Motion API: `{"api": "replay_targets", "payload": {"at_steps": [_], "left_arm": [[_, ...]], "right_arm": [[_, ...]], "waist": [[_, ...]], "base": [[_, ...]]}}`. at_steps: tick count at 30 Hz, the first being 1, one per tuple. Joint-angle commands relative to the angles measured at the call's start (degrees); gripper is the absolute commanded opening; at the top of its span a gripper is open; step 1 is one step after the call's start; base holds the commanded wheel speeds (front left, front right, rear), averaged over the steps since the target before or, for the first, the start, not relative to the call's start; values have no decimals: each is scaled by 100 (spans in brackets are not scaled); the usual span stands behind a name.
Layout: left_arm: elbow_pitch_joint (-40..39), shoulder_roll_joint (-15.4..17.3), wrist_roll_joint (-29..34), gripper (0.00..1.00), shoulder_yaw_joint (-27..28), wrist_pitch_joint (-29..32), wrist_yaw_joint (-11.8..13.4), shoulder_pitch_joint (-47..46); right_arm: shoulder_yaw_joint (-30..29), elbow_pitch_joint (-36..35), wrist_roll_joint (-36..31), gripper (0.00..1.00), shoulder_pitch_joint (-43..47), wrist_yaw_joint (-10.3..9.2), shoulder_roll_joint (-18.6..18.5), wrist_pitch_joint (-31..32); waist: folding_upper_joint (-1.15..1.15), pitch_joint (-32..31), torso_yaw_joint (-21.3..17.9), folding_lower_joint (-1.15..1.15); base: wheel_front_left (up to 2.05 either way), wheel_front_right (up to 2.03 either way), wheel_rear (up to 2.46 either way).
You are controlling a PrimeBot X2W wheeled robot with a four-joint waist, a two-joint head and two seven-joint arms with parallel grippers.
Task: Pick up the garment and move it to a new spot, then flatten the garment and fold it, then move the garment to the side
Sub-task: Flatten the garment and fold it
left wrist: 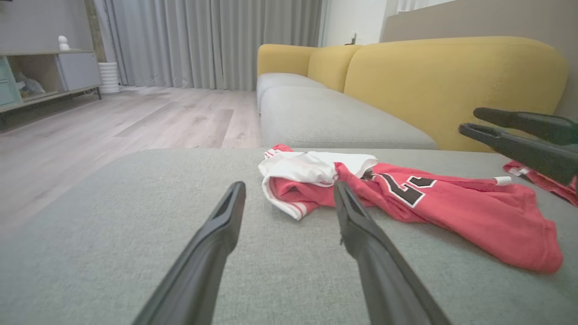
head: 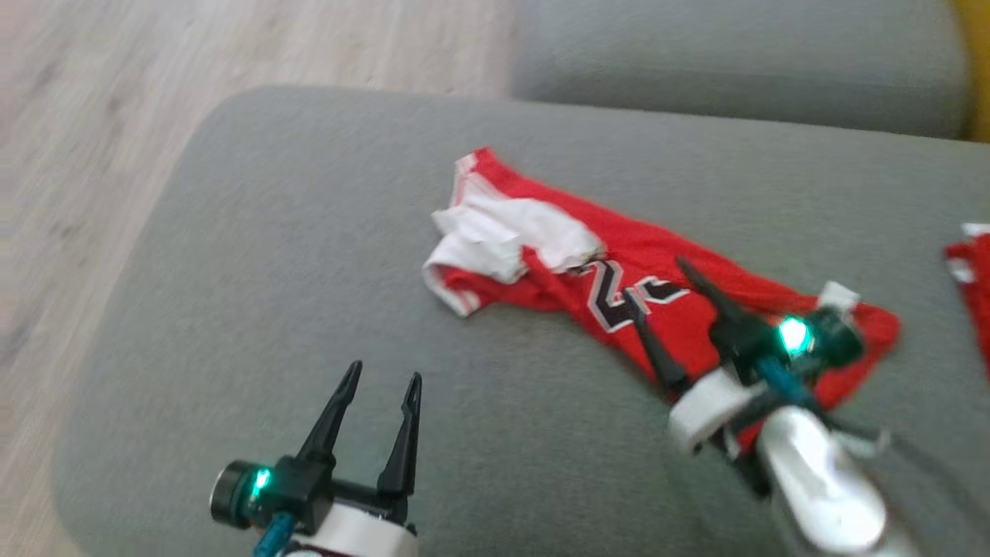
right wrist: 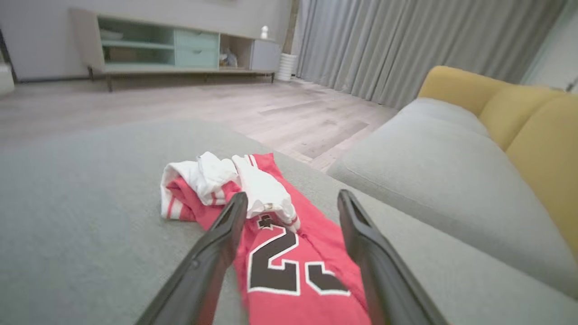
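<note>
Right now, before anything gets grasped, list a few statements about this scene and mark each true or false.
1. The red jersey lies bunched on the grey cushion. True.
2. The left end effector is shut on the jersey. False: it is open, over bare cushion, apart from the jersey.
3. The right end effector is open over the jersey's number. True.
4. The sofa backrest is blue. False: it is yellow.

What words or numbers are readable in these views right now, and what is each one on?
"2": large black numeral edged in white, on the crumpled red and white sports jersey lying on the grey sofa cushion.
Second numeral beside it: creased and partly cut off, not surely readable.
small white tag on the jersey's edge: too small to read.
No other text is legible.
</note>
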Motion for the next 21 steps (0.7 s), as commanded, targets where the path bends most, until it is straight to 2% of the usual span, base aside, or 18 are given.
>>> {"api": "replay_targets", "payload": {"at_steps": [1,7,11,20,21], "left_arm": [[-153,-29,42,100,271,-54,-29,-367],[17,-236,151,100,399,-54,-220,-509],[67,-353,203,100,451,-54,-332,-542],[146,-475,292,100,567,-54,-479,-612],[152,-482,298,100,570,-54,-489,-620]], "right_arm": [[167,-64,-128,100,-307,-5,-135,45],[440,915,-724,100,-1238,-5,-701,421],[687,1453,-824,100,-1641,-5,-921,364],[1137,2438,-820,100,-2281,-5,-1020,26],[1154,2533,-781,64,-2338,-5,-998,-15]], "waist": [[0,248,279,0],[0,558,794,0],[0,671,1043,0],[0,778,1341,0],[0,789,1363,0]], "base": [[0,0,0],[0,0,0],[0,0,0],[0,0,0],[0,0,0]]}}
